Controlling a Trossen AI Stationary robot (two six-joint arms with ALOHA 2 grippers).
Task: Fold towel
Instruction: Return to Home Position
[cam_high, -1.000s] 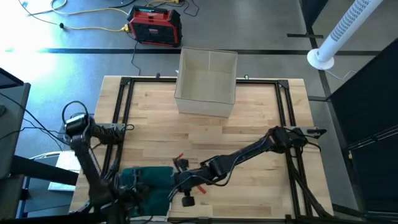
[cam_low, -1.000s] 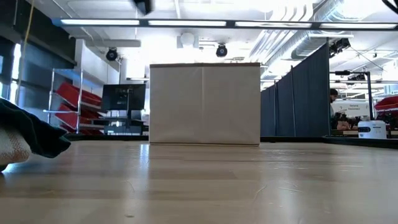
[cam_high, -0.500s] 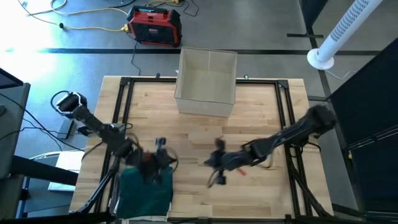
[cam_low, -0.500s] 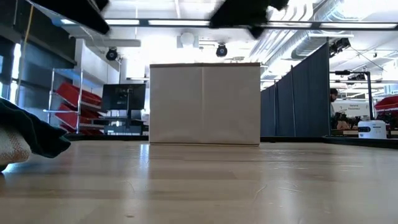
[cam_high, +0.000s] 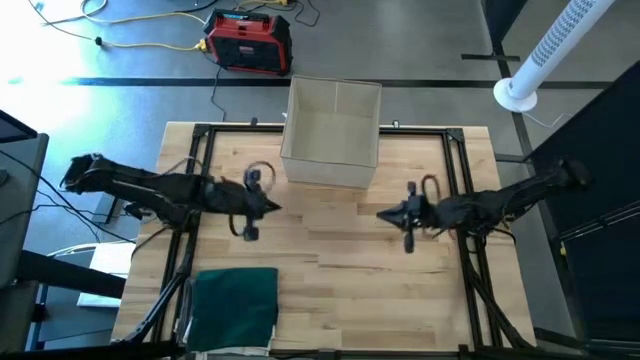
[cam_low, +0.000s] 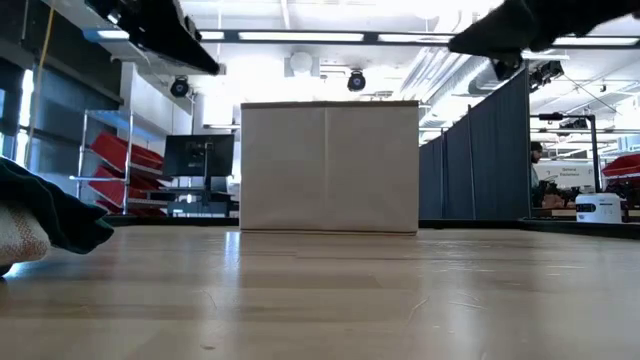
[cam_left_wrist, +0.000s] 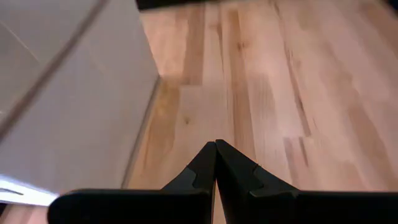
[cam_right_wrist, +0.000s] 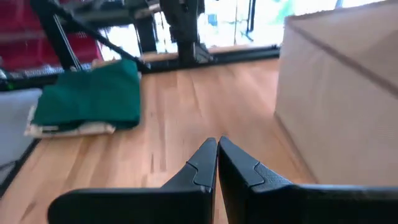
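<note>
The dark green towel (cam_high: 235, 305) lies folded into a flat rectangle at the table's near left corner; it also shows in the right wrist view (cam_right_wrist: 93, 99) and at the low view's left edge (cam_low: 50, 215). My left gripper (cam_high: 272, 205) hovers shut over the table's middle left, far of the towel, with its tips together (cam_left_wrist: 216, 146) above bare wood. Over the middle right, my right gripper (cam_high: 385, 213) is also shut (cam_right_wrist: 217, 143) and points toward the left. Neither touches anything.
An open beige box (cam_high: 333, 133) stands at the middle of the table's far edge, its wall close beside my left gripper (cam_left_wrist: 74, 106). A pale layer (cam_right_wrist: 68, 129) shows under the towel's edge. A black frame (cam_high: 200, 160) runs around the table. Bare wood lies between the arms.
Both grippers have drawn away from the towel. The left went toward the far edge, off the towel. The right went toward the right and far edges. Both stayed shut. The towel lies uncovered and flat in the near left corner.
</note>
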